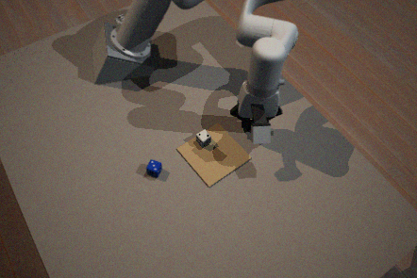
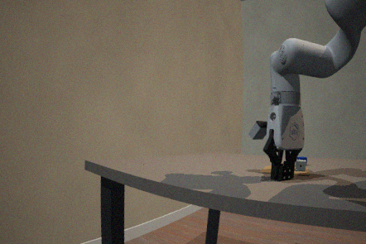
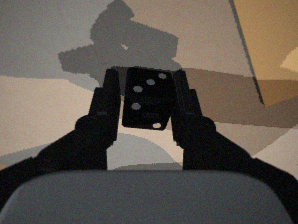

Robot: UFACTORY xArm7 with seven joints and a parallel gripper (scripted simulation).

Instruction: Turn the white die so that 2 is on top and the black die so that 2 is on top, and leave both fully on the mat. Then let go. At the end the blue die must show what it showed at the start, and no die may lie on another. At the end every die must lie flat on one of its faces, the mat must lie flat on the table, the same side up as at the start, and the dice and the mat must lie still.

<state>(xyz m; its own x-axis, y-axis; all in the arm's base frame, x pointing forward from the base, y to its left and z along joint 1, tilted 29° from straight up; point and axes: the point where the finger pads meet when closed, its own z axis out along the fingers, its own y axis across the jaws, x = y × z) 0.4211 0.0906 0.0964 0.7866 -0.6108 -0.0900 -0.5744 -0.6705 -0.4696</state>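
Observation:
The black die [image 3: 148, 97] sits between my gripper's fingers [image 3: 146, 100] [image 2: 282, 175], off the mat. In the wrist view its upper visible face shows three pips and its lower one two. The fingers are open around it; a thin gap shows at its left, and the right finger is against or very near it. The top view hides the black die behind the gripper. The white die [image 1: 203, 139] [image 2: 300, 165] is on the tan mat [image 1: 212, 173] [image 3: 267, 45]; two pips seem to show on top. The blue die [image 1: 154, 168] [image 2: 301, 158] lies off the mat.
The table top [image 1: 118, 220] [image 2: 137, 168] carries the mat and the dice. The mat's near edge is close to the gripper's right side in the wrist view. The arm's base [image 1: 118, 66] stands at the back left in the top view. Shadows cross the table and mat.

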